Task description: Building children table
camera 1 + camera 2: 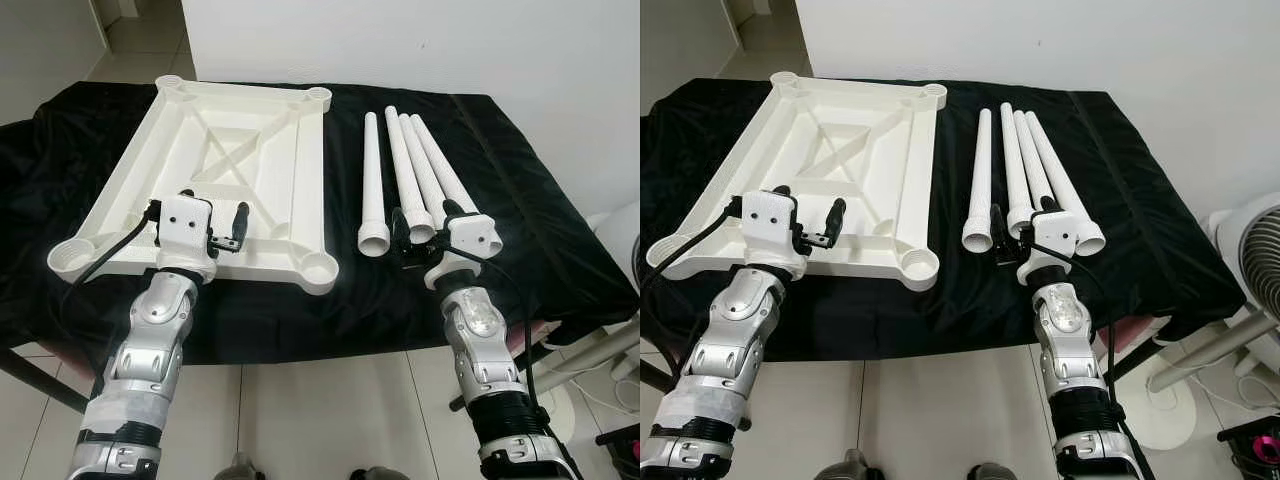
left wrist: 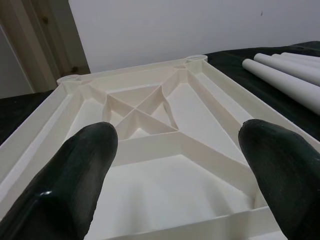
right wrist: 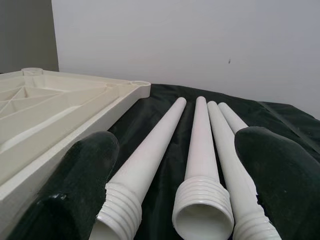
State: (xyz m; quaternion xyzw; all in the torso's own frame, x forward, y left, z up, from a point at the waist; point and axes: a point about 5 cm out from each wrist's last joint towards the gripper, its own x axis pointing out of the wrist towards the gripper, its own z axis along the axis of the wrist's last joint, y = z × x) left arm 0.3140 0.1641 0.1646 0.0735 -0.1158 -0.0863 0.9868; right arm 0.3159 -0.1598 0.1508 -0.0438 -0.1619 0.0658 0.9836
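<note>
1. The tabletop (image 1: 215, 175) lies upside down on the black cloth (image 1: 520, 200), ribs up, with a round socket (image 1: 318, 268) at each corner. The four legs (image 1: 405, 180) lie side by side just to its right, threaded ends toward the robot.
2. The left gripper (image 2: 177, 170) hovers over the tabletop's near edge, fingers (image 2: 75, 175) spread wide and holding nothing.
3. The right gripper (image 3: 175, 170) sits at the legs' near ends, fingers (image 3: 80, 175) apart with two threaded ends between them, nothing gripped.
4. Handling, by judgement: the legs look like hollow, light, stiff plastic, smooth and tapered, so they may slip or roll. The best hold is probably on the thicker shaft just behind the thread, leaving the thread free for the socket.
5. The tabletop looks rigid and light but broad; a rim or rib gives a finger hold, and it may slide on the cloth while a leg is screwed in.
6. Room: the legs lie close together, so taking one may nudge the next. The tabletop's near corners stop short of the table's front edge; the right side of the cloth is bare, and a wall (image 1: 420, 40) stands behind.
</note>
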